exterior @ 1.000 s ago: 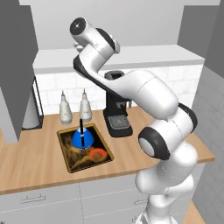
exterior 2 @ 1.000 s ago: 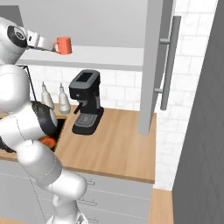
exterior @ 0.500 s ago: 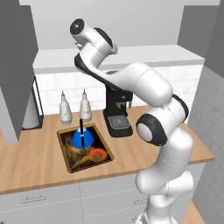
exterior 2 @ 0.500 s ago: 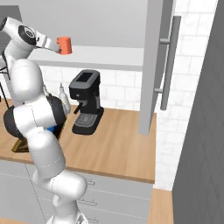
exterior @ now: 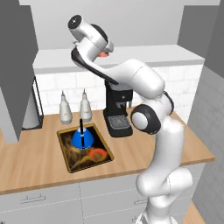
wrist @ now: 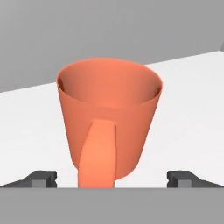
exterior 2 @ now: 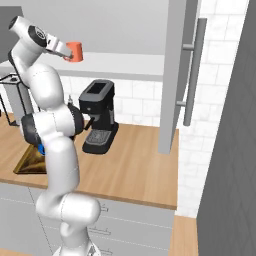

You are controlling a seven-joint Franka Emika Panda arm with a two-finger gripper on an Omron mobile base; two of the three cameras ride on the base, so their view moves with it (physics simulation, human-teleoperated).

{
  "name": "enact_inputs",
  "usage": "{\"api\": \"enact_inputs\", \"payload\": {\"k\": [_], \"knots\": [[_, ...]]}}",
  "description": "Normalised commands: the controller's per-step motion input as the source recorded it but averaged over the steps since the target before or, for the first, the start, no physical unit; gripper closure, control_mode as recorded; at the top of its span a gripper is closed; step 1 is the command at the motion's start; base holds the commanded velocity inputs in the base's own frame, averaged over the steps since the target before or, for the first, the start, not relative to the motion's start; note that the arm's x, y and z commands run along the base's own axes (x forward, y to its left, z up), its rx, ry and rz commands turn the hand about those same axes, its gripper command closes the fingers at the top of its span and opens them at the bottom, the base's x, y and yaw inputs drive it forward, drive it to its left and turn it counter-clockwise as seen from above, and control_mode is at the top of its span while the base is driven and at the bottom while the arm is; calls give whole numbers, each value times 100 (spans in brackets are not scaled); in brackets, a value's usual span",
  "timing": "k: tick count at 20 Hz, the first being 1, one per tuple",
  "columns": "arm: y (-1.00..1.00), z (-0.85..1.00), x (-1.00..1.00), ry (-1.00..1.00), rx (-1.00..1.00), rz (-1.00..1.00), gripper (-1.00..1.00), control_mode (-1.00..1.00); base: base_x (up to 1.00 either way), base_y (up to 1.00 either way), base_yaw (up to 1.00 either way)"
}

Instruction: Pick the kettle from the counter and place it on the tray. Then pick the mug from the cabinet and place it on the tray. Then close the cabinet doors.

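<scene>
At the far left of the left base view a tall grey cabinet door (exterior: 15, 74) is seen swung open, edge toward the camera. On the light-wood desk (exterior: 35, 162) below it, two white pointed-top bottles (exterior: 65, 108) are stood side by side against the tiled wall. Just in front of them the tray (exterior: 72, 159) is laid flat, and the blue kettle (exterior: 82, 138) is seated upright on its rear half, its thin black handle rising above it. To the right of the tray a black coffee machine (exterior: 118, 113) is placed against the wall, partly hidden by the white arm.

The arm is raised to the open cabinet (exterior 2: 125, 30), and the mug (exterior 2: 74, 51) is seen at the height of the white shelf board (exterior 2: 120, 62), directly ahead of the tool (wrist: 111, 177). In the hand view the mug (wrist: 109, 122) is shown upright on the shelf, its handle turned toward the camera. The tool is spread wide: its two dark fingertips (wrist: 41, 177) are set well apart, one on each side of the mug's base, and neither is touching it.

At the right of the right base view the other cabinet door (exterior 2: 175, 75) is stood open, its long bar handle (exterior 2: 194, 70) facing right.
</scene>
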Motion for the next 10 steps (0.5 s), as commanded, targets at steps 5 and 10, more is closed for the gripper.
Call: {"api": "enact_inputs", "payload": {"k": [5, 10], "knots": [[0, 1, 20, 0, 0, -7, -100, -100, 0, 0, 0], [0, 0, 3, 0, 0, -13, 100, -100, 0, 0, 0]]}}
